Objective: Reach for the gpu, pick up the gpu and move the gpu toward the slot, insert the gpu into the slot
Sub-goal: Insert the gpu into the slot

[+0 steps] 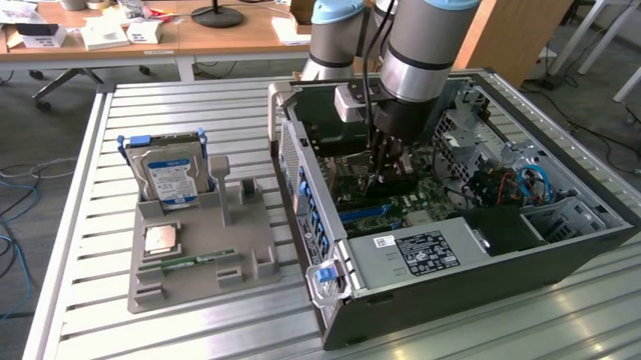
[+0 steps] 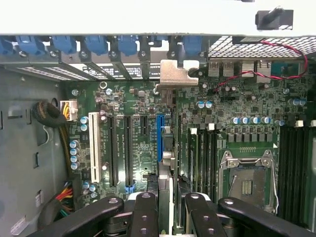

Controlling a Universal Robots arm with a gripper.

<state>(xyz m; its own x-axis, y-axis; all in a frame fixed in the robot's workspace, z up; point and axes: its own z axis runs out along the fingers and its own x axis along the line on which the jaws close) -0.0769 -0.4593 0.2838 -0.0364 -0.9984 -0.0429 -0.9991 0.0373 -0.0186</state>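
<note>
In the exterior view, the arm reaches down into an open computer case that lies on its side on a slatted metal table. Its gripper is low over the green motherboard, near the slot, which shows as a short blue strip just above the power supply. On the exterior view's left, well apart from the case, a grey fixture holds an upright blue-labelled hard drive, a processor chip and a memory stick. In the wrist view, the gripper looks straight down on the board. The two inner black fingers are closed in on the gpu, pinching its thin body between them. The card is seen edge-on, and its silver bracket is up against the case's rear wall, beside the blue latches. The gpu runs parallel to the slot and just beside it, on the side toward the processor socket. I cannot tell whether its lower edge has entered the connector. A white expansion connector lies farther off on the slot's other side.
</note>
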